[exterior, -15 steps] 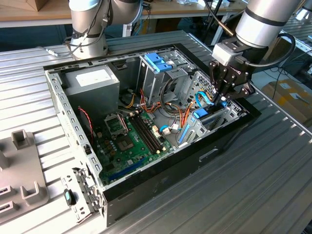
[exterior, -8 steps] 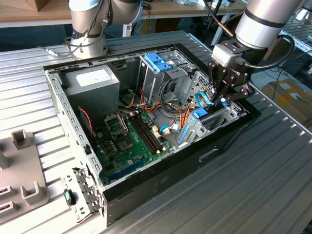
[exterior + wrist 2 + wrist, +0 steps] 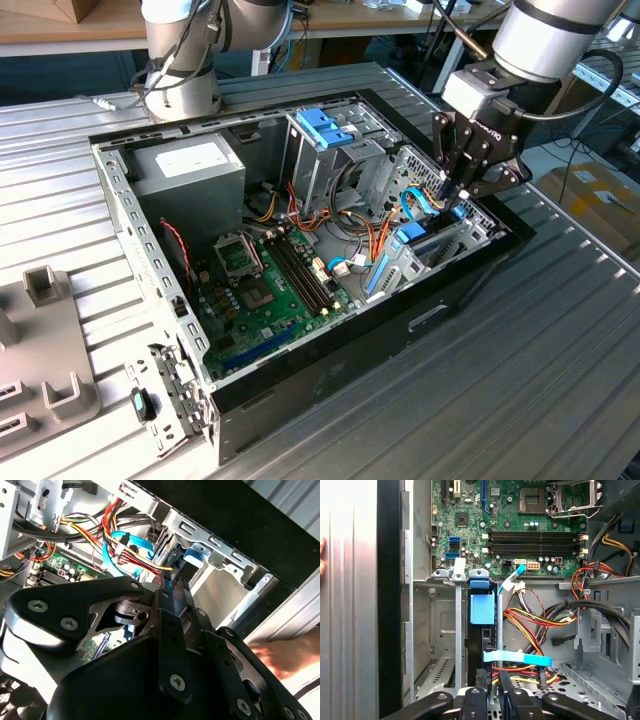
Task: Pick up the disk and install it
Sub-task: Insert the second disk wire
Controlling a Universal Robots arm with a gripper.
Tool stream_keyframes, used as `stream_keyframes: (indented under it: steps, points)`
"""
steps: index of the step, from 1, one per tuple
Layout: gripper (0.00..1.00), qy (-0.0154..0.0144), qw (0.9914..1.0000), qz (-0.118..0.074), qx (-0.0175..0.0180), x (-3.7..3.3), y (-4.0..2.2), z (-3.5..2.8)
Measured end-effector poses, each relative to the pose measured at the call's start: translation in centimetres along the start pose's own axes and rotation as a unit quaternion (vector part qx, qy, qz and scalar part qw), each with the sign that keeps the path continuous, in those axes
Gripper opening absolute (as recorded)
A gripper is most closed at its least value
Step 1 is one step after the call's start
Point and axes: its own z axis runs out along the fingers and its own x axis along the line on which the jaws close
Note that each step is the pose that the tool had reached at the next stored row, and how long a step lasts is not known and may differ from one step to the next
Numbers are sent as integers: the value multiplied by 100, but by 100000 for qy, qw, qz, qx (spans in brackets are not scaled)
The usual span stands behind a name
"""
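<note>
Disk (image 3: pixel 482 611) is already down in its slot, far as I can tell. It's standing on edge in the drive bay (image 3: pixel 440 630) at the front corner of the case (image 3: pixel 330 385), and in the first wrist view you can see its light blue carrier tab sticking up between the metal bay rails, with the dark body of the drive running down below it. In the exterior view it's the blue bit (image 3: pixel 418 240) right under the gripper (image 3: pixel 462 195).

Gripper sits directly over the disk's end, fingers pointing down into the bay. In the first wrist view the jaws (image 3: pixel 490 687) look pinched close together right on the disk's edge, so I'd call them clenched on it, or at least pressed against it. Can't swear there's real grip vs. just pushing.

So pick-up is done and the disk is in the bay. What I can't judge is whether it's fully seated or clicked in. A flat blue cable (image 3: pixel 517 657) lies across near the disk, and the bundle of red/yellow/orange wires (image 3: pixel 540 620) sits just beside the bay; can't tell if anything's plugged into the disk.

Also there's a hand (image 3: pixel 285 655) out on the bench (image 3: pixel 560 350) just outside the case wall.
</note>
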Motion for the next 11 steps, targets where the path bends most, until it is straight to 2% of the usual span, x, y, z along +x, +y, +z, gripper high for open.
stream_keyframes:
  steps: [2, 7, 9, 11]
  points:
    - [24, 0, 100000, -1, 1, 0, 1, 0]
    - [24, 2, 100000, 4, -1, -3, 150, -2]
    - [24, 2, 100000, -2, -1, -4, 238, -2]
    - [24, -4, 100000, 2, -2, -4, 277, -1]
